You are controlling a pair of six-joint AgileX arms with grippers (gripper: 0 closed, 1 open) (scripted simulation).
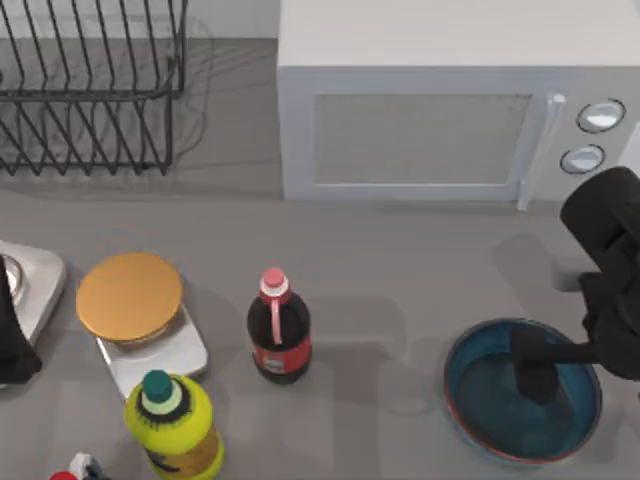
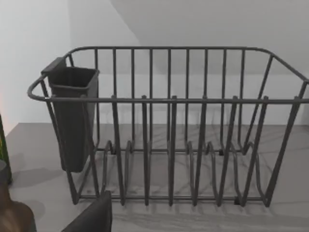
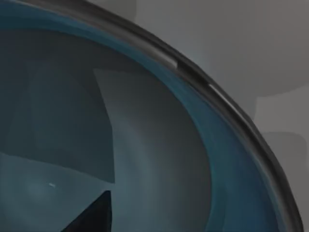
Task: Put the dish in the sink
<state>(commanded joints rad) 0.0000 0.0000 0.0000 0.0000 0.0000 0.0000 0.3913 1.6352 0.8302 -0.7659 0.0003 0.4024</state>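
Note:
The dish (image 1: 500, 405) is a round, shallow blue bowl with a thin reddish-brown rim, resting on the table at the front right. My right gripper (image 1: 540, 368) reaches from the right edge and hangs over the bowl's inside, near its middle. The right wrist view looks closely into the blue dish (image 3: 159, 145), whose dark rim curves past grey table. My left arm (image 1: 12, 335) is parked at the table's left edge. The sink is out of view.
A white microwave (image 1: 420, 110) stands at the back right and a wire dish rack (image 1: 90, 90) at the back left, also seen as the rack (image 2: 169, 130) with a dark cutlery cup (image 2: 72, 116). A cola bottle (image 1: 277, 330), golden-orange disc (image 1: 130, 295) and yellow bottle (image 1: 172, 420) stand left of the dish.

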